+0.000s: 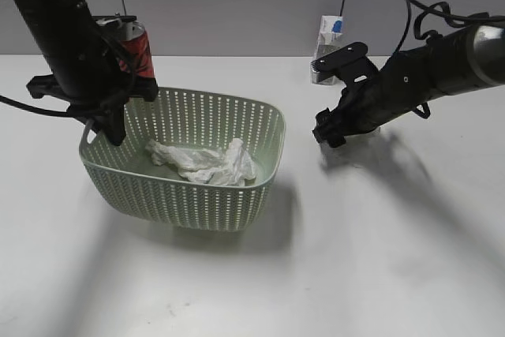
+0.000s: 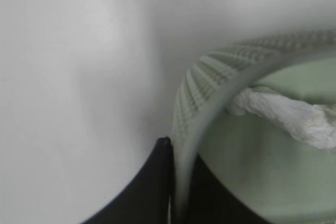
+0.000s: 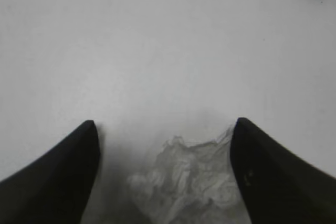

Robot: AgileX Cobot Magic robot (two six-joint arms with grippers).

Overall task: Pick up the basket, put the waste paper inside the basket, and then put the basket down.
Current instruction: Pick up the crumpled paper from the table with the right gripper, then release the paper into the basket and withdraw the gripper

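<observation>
Basket (image 1: pixel 189 159) sits on the table (image 1: pixel 379 258), long axis running left-right across the exterior view, open side up, left end seemingly tipped up slightly at the gripper. Crumpled waste paper (image 1: pixel 207 162) lies inside on its floor, strung out along that same axis.

Left arm comes down steeply from the upper left. Left gripper (image 1: pixel 113 125) is clamped on the basket's left rim (image 2: pixel 185 145), one finger outside the wall, one inside.

Right arm reaches in from the right, angled down toward the table. Right gripper (image 3: pixel 164 153) has jaws spread wide, holding nothing; a separate paper wad (image 3: pixel 189 179) lies on the table between the fingertips, just touching or very near the right one.

Red can (image 1: pixel 136 49) stands behind the left arm, small carton (image 1: pixel 329 46) behind the right.
</observation>
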